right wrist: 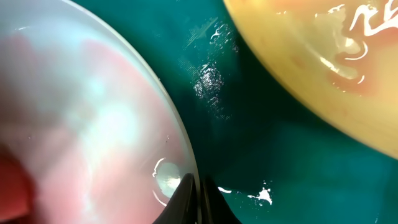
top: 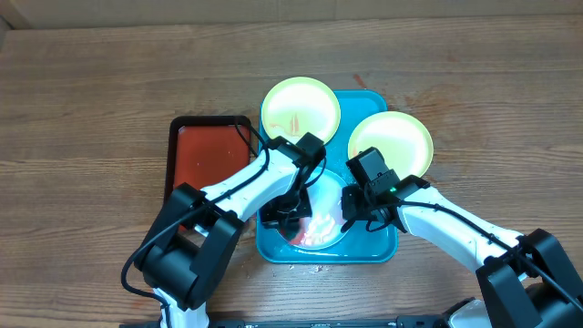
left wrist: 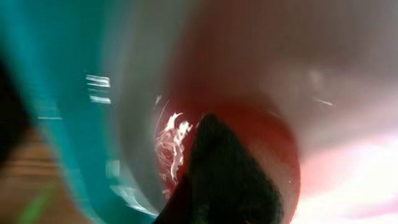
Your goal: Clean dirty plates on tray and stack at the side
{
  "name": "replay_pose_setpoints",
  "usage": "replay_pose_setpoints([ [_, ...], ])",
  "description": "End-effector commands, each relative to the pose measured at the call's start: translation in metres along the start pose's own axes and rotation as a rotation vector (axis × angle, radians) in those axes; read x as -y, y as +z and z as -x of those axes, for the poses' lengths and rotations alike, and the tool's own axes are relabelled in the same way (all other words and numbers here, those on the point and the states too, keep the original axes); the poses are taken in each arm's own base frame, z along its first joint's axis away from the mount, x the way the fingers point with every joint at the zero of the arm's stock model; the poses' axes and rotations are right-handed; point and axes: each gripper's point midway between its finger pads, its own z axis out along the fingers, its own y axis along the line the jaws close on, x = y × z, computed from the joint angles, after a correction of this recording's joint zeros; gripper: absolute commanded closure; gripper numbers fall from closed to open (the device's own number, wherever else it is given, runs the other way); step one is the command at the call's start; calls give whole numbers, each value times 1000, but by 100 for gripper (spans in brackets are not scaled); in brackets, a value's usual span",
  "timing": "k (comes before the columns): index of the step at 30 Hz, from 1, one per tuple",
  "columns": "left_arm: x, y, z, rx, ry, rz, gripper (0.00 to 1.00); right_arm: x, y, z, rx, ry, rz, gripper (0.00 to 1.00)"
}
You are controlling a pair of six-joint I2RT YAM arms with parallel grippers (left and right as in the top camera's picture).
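Observation:
The turquoise tray (top: 373, 248) lies mid-table. A whitish plate (top: 321, 228) with red smears lies in it, and it also shows in the right wrist view (right wrist: 81, 124) and, blurred, in the left wrist view (left wrist: 249, 74). My right gripper (top: 350, 215) is shut on this plate's right rim (right wrist: 198, 193). My left gripper (top: 284, 213) is over the plate's left part, and a dark fuzzy sponge (left wrist: 224, 177) in its jaws presses on the red smear. Two yellow-green plates rest over the tray's edges, one at the far edge and one at the right (top: 390, 143) (right wrist: 323, 62) edge.
A smaller black-rimmed tray with a red-orange inside (top: 205, 150) lies left of the turquoise tray, under the left arm. Bare wooden table (top: 492, 100) lies all round. White specks sit on the tray floor (right wrist: 264, 196).

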Motion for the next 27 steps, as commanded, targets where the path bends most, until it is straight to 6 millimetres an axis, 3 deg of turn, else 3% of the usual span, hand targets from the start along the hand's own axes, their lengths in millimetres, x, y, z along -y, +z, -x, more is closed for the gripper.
replay_pose_setpoints([
  [1,-38,0,23,128,-29,193,96,3,-1,3,18,-3,-16,96],
  [7,-33,-26,25,154,-67,75,96,3,-1,3,17,-3,-16,96],
  [11,-18,-67,23,196,-31,-134,95,3,-1,3,15,-3,-18,96],
  [15,-30,-100,20,250,-32,-217,96,3,-1,2,13,-4,-19,96],
  [19,-71,-124,21,303,-82,-214,96,5,-1,2,15,-3,-28,96],
  [23,-133,-142,26,363,-208,-175,96,5,-3,3,10,-3,-35,96],
  [27,-189,-155,28,412,-348,-180,96,-1,-20,13,-11,-51,-49,96],
])
